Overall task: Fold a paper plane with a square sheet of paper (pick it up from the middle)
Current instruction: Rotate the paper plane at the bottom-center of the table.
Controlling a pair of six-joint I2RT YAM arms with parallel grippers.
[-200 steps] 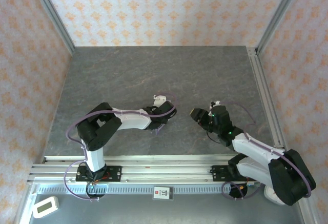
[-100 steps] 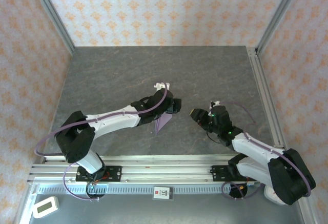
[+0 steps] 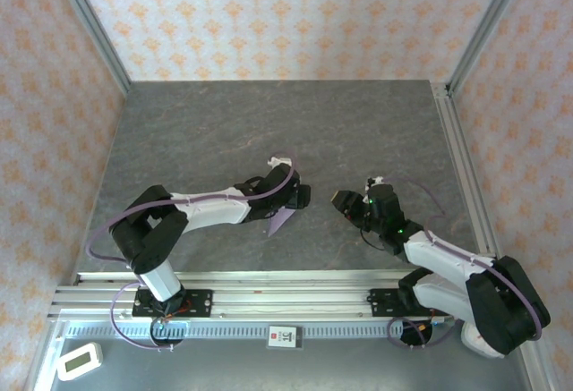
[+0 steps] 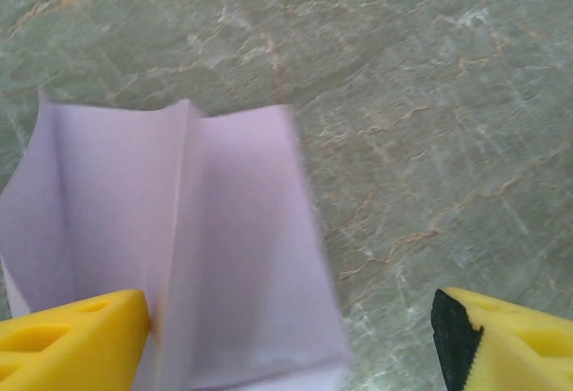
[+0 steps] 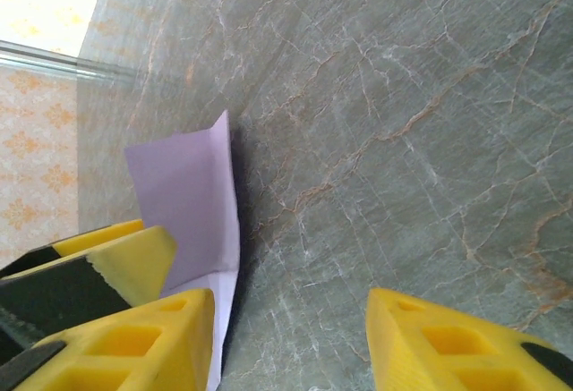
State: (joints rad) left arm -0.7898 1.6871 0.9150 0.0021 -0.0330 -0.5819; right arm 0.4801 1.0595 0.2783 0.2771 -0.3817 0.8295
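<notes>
Grey marbled counter (image 3: pixel 269 123), patterned orange wallpaper (image 3: pixel 286 15) on 3 sides. Lilac sheet of paper (image 3: pixel 282 219) is seen lying on counter approx mid-front, creased down the middle w/ sides lifted, just below L gripper (image 3: pixel 303 196). In L wrist view the sheet (image 4: pixel 179 239) is seen between the wide-apart jaws of L gripper (image 4: pixel 286 342), one yellow finger (image 4: pixel 72 333) touching it, other finger well apart; not clamped. R gripper (image 3: pixel 343 200) is held low near the sheet's right side, jaws parted, nothing between them (image 5: pixel 291 337).
</notes>
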